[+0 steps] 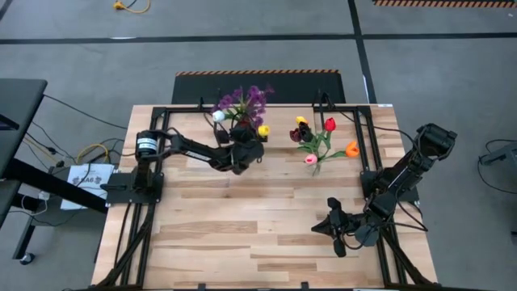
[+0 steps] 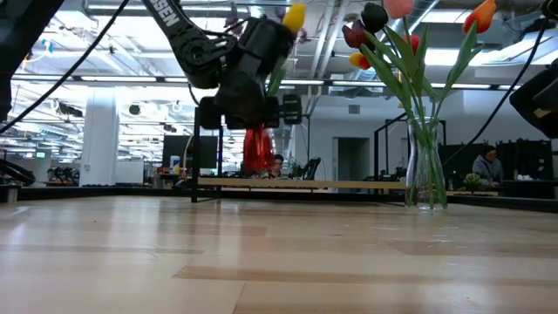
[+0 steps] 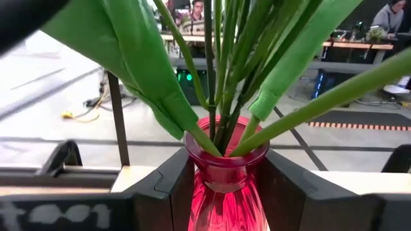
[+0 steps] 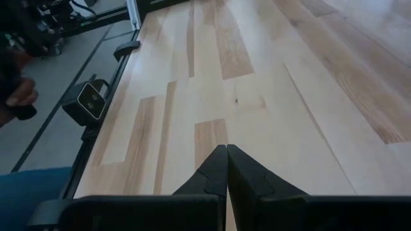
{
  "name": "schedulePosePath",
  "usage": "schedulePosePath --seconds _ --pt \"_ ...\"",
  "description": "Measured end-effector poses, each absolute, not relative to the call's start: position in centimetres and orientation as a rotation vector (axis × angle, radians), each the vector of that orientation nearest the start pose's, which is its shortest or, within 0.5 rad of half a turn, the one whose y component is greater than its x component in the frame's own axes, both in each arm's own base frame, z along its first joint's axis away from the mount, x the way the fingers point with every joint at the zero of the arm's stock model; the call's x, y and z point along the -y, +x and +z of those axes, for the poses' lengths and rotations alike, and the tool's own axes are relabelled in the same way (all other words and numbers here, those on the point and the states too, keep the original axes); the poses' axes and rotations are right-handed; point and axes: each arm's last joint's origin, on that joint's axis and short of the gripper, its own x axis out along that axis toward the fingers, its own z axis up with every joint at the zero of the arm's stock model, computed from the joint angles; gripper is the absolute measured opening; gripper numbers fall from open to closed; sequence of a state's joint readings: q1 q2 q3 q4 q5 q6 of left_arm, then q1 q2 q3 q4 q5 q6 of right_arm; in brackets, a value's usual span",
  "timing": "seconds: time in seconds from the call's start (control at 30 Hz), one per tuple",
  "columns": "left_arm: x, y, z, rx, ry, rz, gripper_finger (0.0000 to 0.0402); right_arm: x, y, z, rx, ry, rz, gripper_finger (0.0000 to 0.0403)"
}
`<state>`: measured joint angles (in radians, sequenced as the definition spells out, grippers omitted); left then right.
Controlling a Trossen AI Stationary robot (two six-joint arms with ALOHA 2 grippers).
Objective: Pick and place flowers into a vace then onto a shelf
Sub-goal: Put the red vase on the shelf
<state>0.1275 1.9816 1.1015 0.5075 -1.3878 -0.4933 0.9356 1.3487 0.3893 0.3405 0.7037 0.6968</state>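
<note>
red vase [image 3: 226,186] | green stems [image 3: 218,70] | clear vase [image 2: 425,166] | purple sprig [image 1: 246,101] | pale plank table [image 1: 266,226]

High view: overhead, straight down on the whole table [image 1: 266,218]. Low view: at tabletop height, level across the planks toward the room. Left wrist view: very close behind the red vase [image 3: 226,186], which the low view shares. Right wrist view: close above bare planks, facing the table's edge

A bunch of flowers [image 1: 242,105] is seen at the left gripper [image 1: 245,149] near the table's [image 1: 242,234] far edge; more tulips [image 1: 319,137] stand to the right. The right gripper [image 1: 329,229] is seen near the table's right side.
</note>
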Motion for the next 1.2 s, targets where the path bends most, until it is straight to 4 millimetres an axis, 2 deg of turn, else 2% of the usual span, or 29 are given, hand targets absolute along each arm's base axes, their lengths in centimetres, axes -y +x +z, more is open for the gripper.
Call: schedulePosePath --seconds 0.23,0.9,1.2 --pt "-9.5 38.3 15.8 -0.007 -0.208 1.507 0.0129 -17.0 14.8 14.3 -0.471 0.23 0.065 0.0" --pt "-10.0 38.0 15.5 -0.056 -0.179 1.519 0.013 -16.9 14.9 14.3 -0.469 0.227 0.057 0.0" --pt "-10.0 38.0 15.4 -0.076 -0.178 1.5 0.0171 -16.9 14.9 14.3 -0.465 0.226 0.051 0.0"
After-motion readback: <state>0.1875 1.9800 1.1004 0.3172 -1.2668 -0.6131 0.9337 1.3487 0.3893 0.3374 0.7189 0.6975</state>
